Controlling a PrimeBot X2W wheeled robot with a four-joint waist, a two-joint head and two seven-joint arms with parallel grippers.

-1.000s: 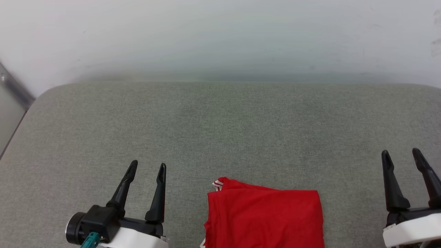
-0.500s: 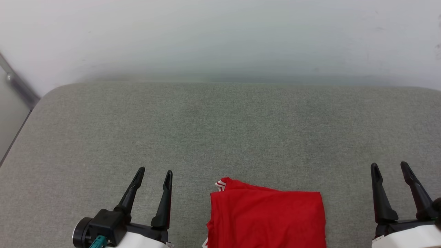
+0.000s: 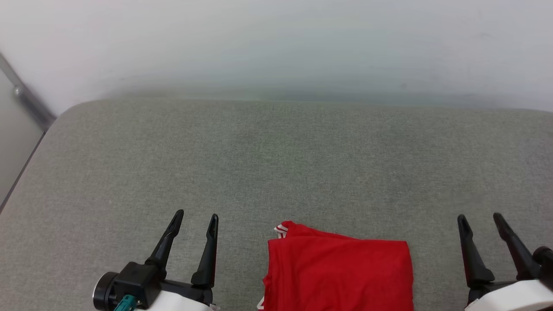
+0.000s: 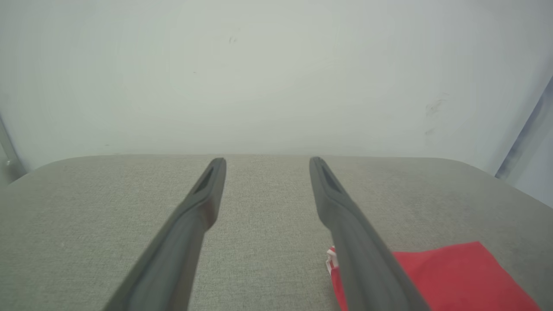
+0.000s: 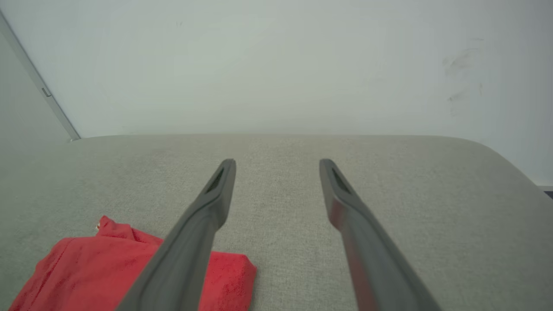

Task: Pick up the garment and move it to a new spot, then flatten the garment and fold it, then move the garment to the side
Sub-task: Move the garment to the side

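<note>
The garment lies folded into a red rectangle at the near middle of the grey cushion, a bit of red-white striped trim showing at its far left corner. My left gripper hovers to its left, open and empty. To its right, my right gripper is also open and empty. The left wrist view has the garment at the lower right, beside the left gripper. In the right wrist view the garment sits at the lower left of the right gripper. Neither gripper touches the cloth.
The grey upholstered cushion stretches far ahead to a pale wall. Its rounded left corner ends by a grey metal strip at the far left.
The head view has shifted slightly. The right gripper has drawn lower and leftward in view, and the left gripper has eased down and right. The garment lies as before.
</note>
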